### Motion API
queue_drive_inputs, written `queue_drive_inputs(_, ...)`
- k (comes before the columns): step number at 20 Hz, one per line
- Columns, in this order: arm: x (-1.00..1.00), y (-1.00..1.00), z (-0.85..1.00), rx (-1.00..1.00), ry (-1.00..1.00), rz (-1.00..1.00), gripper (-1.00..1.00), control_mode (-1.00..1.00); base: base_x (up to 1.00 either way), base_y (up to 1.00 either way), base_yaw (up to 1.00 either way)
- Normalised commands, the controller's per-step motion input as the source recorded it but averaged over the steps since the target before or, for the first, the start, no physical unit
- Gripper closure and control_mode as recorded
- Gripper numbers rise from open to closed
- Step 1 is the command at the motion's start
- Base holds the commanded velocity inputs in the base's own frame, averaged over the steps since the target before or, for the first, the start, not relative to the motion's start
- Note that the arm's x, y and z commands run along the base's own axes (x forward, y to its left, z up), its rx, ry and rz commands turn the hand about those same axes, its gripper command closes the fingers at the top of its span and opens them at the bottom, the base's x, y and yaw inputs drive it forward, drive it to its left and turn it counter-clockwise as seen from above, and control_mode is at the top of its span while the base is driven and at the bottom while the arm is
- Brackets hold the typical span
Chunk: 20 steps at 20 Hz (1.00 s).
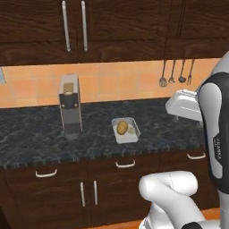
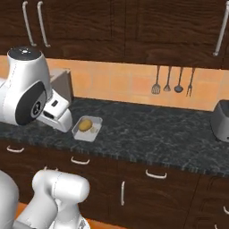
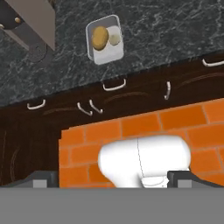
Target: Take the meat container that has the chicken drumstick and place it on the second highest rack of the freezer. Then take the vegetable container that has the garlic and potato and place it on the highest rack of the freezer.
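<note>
The shallow white rectangular vegetable container (image 1: 125, 130) holding a yellow-brown oval potato (image 1: 121, 128) and a small pale garlic bulb (image 1: 131, 130) sits near the front edge of the dark speckled stone table (image 1: 36, 134), just right of a grey coffee machine (image 1: 70, 107). The gripper (image 3: 112, 179) hangs high above the orange brick floor (image 3: 183, 116), jaws wide and empty. Judging from this, the vegetable half is still undone.
</note>
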Motion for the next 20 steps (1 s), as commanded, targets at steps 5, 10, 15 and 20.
queue_drive_inputs(5, 0.00, 0.00, 0.00, 0.00, 0.00, 0.00, -1.00, 1.00, 0.93, 0.40, -0.16)
queue_drive_inputs(10, 0.34, 0.01, -0.31, 0.00, 0.05, -0.15, -1.00, -1.00, 0.27, 0.11, -0.07)
queue_drive_inputs(15, 0.60, 0.00, -0.85, 0.00, 0.13, -0.31, -1.00, -1.00, 0.00, 0.00, 0.00)
queue_drive_inputs(20, 0.33, 0.00, -0.96, 0.00, 0.09, -0.23, -1.00, -1.00, 0.00, 0.00, 0.00)
